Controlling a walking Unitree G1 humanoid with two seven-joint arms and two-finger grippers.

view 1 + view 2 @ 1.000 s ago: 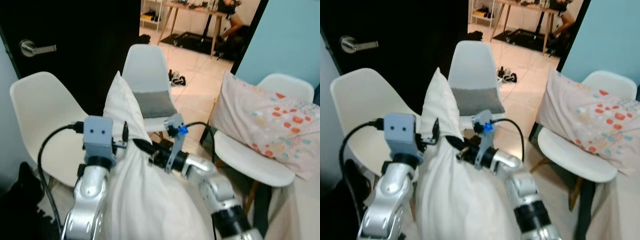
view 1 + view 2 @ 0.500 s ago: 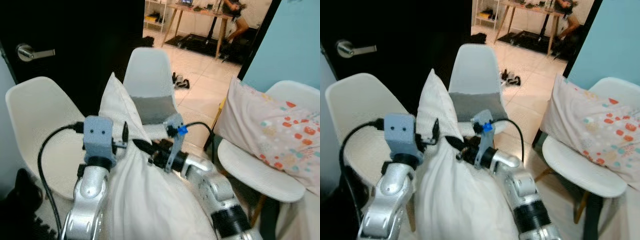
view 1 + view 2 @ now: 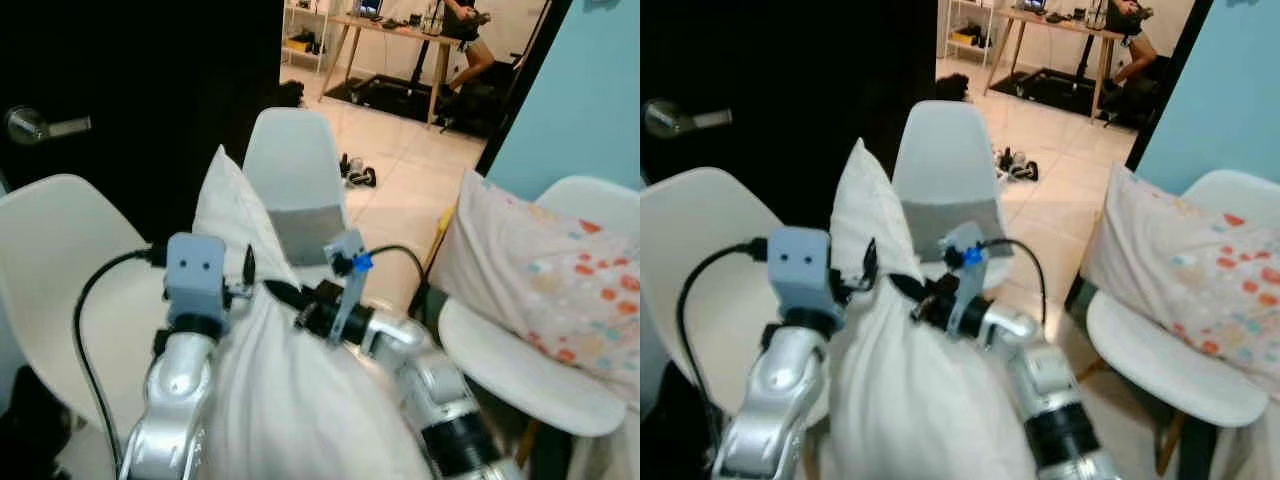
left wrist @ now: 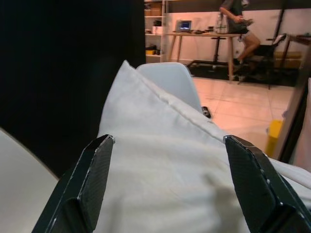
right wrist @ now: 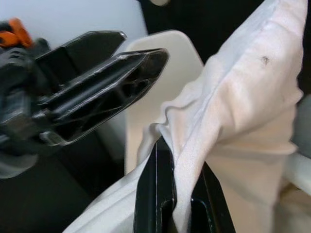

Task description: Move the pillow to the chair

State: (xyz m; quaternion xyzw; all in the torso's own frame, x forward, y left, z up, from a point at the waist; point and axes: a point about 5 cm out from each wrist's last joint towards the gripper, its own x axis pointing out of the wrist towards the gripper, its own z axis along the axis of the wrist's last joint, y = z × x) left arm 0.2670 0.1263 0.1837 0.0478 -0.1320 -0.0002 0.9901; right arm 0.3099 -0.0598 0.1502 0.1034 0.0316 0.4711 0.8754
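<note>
Pillow: the white pillow is held up in front of my chest between both my arms; its long axis runs up and away from me, with one corner pointing up towards the dark door
Right gripper: my right gripper has its jaws pinched tight on a gathered fold of the pillow's edge; the cloth bunches where the black fingers meet it
Left gripper: my left gripper has its jaws spread wide, one finger at each side of the pillow's broad face; I cannot tell whether the pads press the cloth
Chairs: a white chair stands at my left, just beside the pillow; another white chair with a grey cushion stands straight ahead, behind the pillow's raised corner; a third chair at my right carries a spotted pillow leaning on its back
Beyond: a person at a wooden desk in the far room
</note>
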